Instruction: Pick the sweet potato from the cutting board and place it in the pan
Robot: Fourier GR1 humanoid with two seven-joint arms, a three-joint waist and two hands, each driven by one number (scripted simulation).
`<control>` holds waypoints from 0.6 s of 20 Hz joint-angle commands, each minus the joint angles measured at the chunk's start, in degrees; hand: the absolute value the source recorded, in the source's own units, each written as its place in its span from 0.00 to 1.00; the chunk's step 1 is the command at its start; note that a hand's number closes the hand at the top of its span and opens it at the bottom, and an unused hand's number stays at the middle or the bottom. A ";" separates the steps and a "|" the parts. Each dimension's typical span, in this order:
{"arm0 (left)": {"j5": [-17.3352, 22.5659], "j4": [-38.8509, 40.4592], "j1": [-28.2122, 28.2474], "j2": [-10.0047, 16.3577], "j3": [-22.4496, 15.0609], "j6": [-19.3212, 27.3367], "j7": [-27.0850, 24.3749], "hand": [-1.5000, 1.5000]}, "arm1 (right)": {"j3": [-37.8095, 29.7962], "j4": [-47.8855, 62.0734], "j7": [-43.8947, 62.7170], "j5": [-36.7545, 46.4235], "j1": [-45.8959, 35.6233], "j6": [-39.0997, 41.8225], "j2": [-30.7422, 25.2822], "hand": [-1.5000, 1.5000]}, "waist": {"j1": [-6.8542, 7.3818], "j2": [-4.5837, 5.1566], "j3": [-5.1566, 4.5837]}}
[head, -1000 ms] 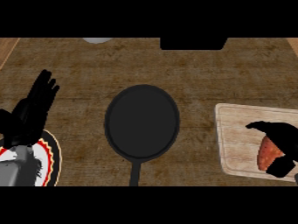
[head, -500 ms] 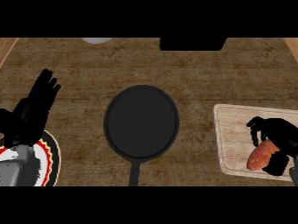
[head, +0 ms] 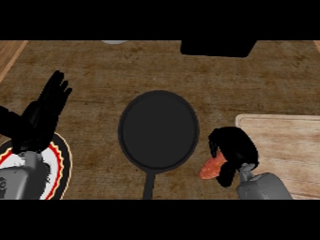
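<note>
at the far left the left hand [head: 40, 114] is seen resting with its fingers straight, spread and pointing up, nothing being held in it. its grey forearm is laid over a round plate [head: 60, 161] with a red and yellow rim, cut off by the lower left edge. a pale object [head: 114, 42] is glimpsed at the top edge of the wooden counter [head: 190, 79], too little of it showing for it to be named. the dark pan [head: 157, 129] is set in the middle of the view, its handle running straight down toward the lower edge, and nothing is seen inside it. just right of the pan's lower rim the sweet potato [head: 209, 168] is found, over the counter between the pan and the board and no longer over the board. only its orange lower end is shown; its long axis appears tilted, the visible end pointing down and to the left, the rest being hidden under the fingers. a black boxy thing [head: 217, 48] is placed at the top edge. the right hand [head: 234, 147] is curled round the sweet potato from above and to the right, so that the potato is left protruding at the hand's lower left. the cutting board [head: 294, 150] is laid at the far right, pale and bare where it shows.
</note>
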 commanded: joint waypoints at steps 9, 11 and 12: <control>-0.35 1.87 -2.18 -1.10 -2.06 -0.69 0.64 0.50 | 20.56 -5.49 35.63 13.17 -18.66 -10.90 6.76 1.00 | 3.57 -0.94 0.38; -0.64 2.17 -2.12 -1.71 -3.03 -0.98 0.21 0.50 | 22.17 -5.72 41.57 14.64 -24.43 -9.68 6.78 1.00 | 3.96 -0.76 0.35; -0.95 2.43 -3.18 -1.02 -2.68 -0.94 0.48 0.50 | 24.54 -5.95 44.59 14.58 -25.25 -9.33 6.78 1.00 | 3.90 -0.73 0.40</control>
